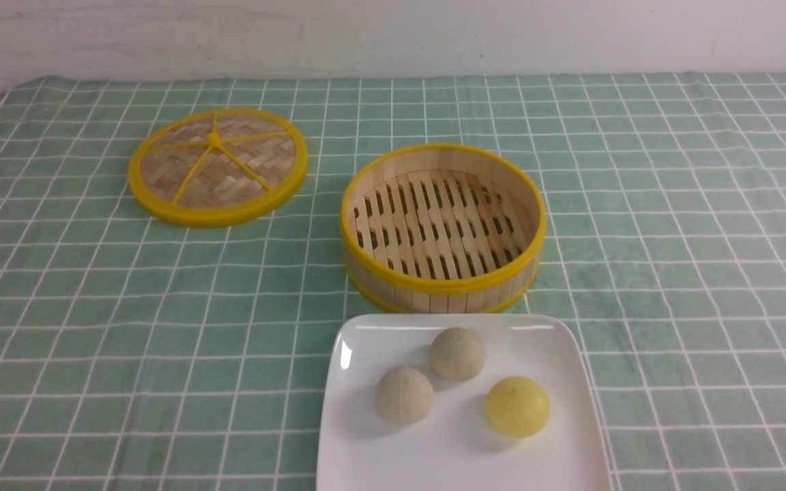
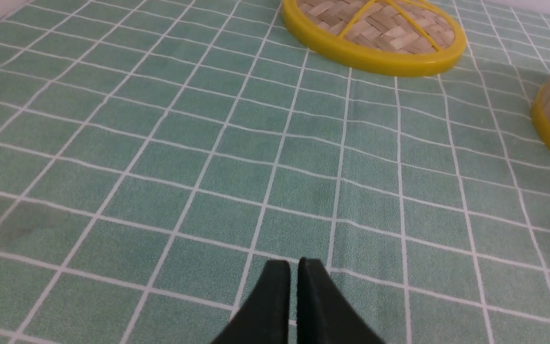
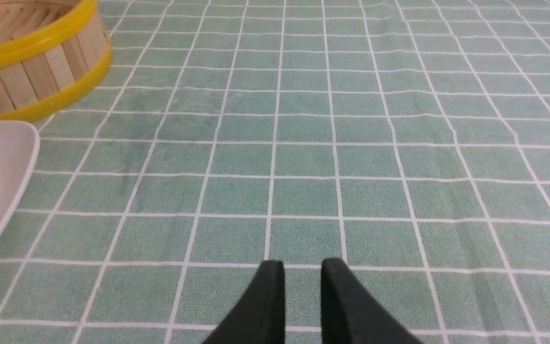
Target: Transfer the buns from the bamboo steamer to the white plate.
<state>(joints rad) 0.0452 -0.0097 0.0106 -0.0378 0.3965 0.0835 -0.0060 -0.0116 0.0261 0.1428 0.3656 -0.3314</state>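
We judge the transfer done: all three buns [image 1: 461, 385] sit on the white plate [image 1: 366, 450]; the bamboo steamer [image 1: 442, 273] stands empty just behind; left end effector [image 2: 293, 268] nearly closed, right end effector [image 3: 302, 268] slightly parted, both gripping nothing; next, only parking.

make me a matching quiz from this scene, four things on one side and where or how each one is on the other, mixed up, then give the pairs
Things:
1. yellow bun
2. bamboo steamer
3. woven lid
4. left gripper

Descriptions:
A. lying flat on the cloth, on the robot's left, away from the other items
B. empty, slatted floor bare
C. holding nothing, jaws almost together over the checked cloth
D. sitting on the white plate beside two cream buns

Pairs: 1-D, 2-B, 3-A, 4-C
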